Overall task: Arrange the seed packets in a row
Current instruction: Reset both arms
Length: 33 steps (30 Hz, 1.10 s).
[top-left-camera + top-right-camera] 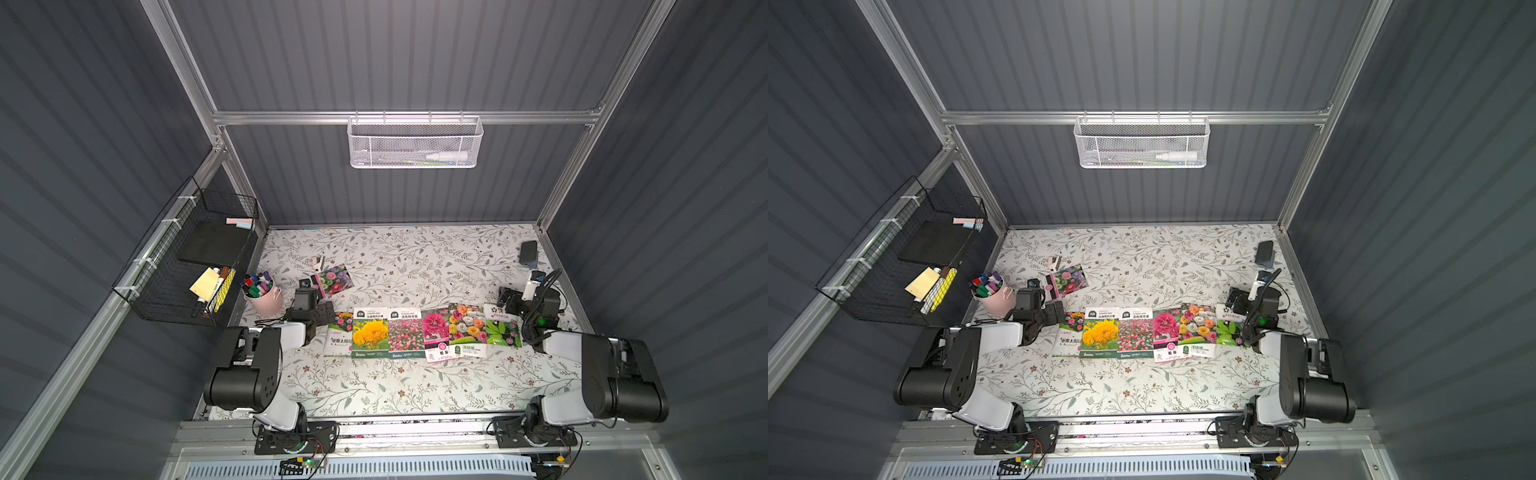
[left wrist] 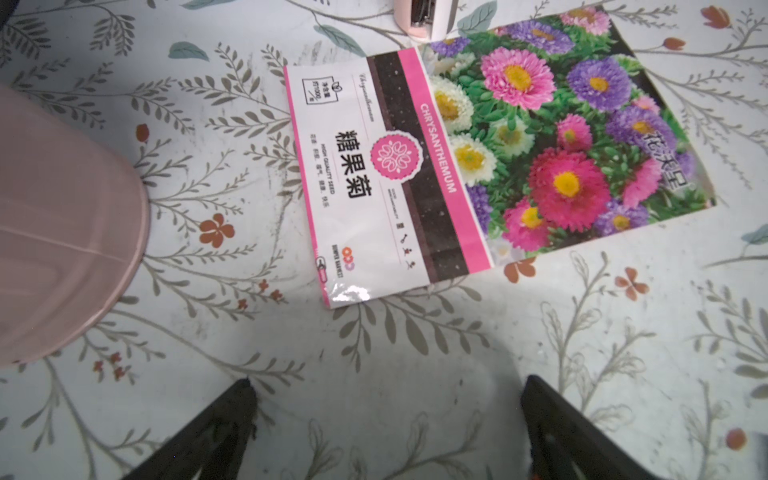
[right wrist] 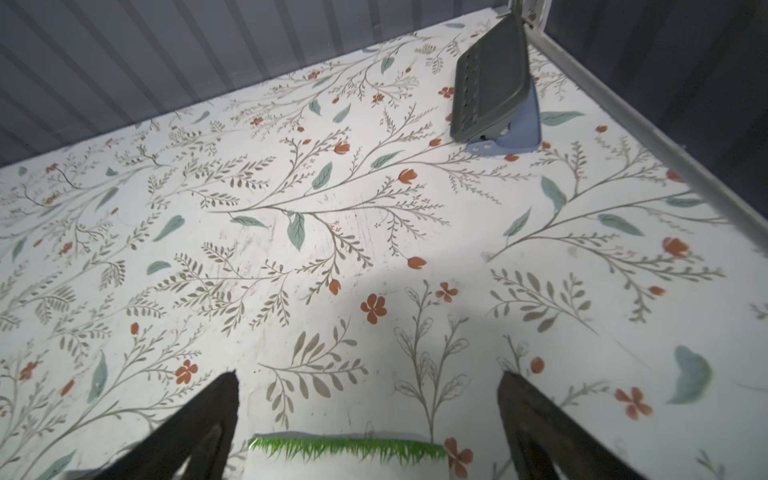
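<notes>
Several seed packets lie side by side in a row across the middle of the table, overlapping slightly, from a white-banded one to a green-leaved one. One more seed packet, printed with pink and purple chrysanthemums, lies apart and askew behind the row's left end. My left gripper rests open just short of that packet, nothing between its fingers. My right gripper hangs open over the far edge of the green-leaved packet, touching nothing.
A pink cup of markers stands left of the left gripper. A small pink stapler sits behind the loose packet. A dark keypad device on a blue stand occupies the far right corner. A black wire basket hangs on the left wall.
</notes>
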Motion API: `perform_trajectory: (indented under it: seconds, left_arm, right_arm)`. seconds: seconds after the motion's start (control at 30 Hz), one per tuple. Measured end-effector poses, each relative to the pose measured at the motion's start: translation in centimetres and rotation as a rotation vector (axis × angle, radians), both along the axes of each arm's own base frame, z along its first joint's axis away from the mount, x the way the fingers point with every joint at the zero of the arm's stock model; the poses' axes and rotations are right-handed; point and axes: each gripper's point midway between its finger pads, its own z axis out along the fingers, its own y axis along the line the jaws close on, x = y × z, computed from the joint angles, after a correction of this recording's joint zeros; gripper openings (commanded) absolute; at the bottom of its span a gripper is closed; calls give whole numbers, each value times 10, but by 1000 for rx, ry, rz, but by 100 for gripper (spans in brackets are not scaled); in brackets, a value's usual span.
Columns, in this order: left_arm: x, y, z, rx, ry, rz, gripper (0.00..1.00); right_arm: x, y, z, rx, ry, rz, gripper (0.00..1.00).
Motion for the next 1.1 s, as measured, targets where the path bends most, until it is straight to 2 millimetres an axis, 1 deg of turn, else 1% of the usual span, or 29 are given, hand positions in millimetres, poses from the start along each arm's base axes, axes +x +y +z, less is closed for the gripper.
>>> perform_trajectory:
  seconds: [0.03, 0.1, 0.23, 0.33, 0.4, 0.6, 0.77, 0.93, 1.1]
  left_arm:
    - [0, 0, 0, 0, 0, 0, 99]
    - [0, 0, 0, 0, -1, 0, 99]
    - [0, 0, 0, 0, -3, 0, 99]
    - [0, 0, 0, 1, -3, 0, 99]
    - [0, 0, 0, 1, -3, 1, 99]
    - [0, 0, 0, 1, -4, 1, 99]
    - [0, 0, 0, 2, -15, -1, 99]
    - [0, 0, 0, 2, -15, -1, 99]
    - [0, 0, 0, 2, -15, -1, 99]
  right_arm:
    - [1, 4, -3, -11, 2, 14, 99]
    - [2, 9, -1, -18, 1, 30, 99]
    - [10, 6, 17, -32, -37, 13, 99]
    - [10, 11, 22, -50, -56, 27, 99]
    - [9, 14, 22, -57, -58, 37, 99]
    - [8, 7, 19, -73, -41, -8, 99]
    - [8, 18, 20, -64, -45, 59, 99]
    - [8, 11, 18, -63, -26, 20, 99]
    - [8, 9, 17, -66, -23, 7, 99]
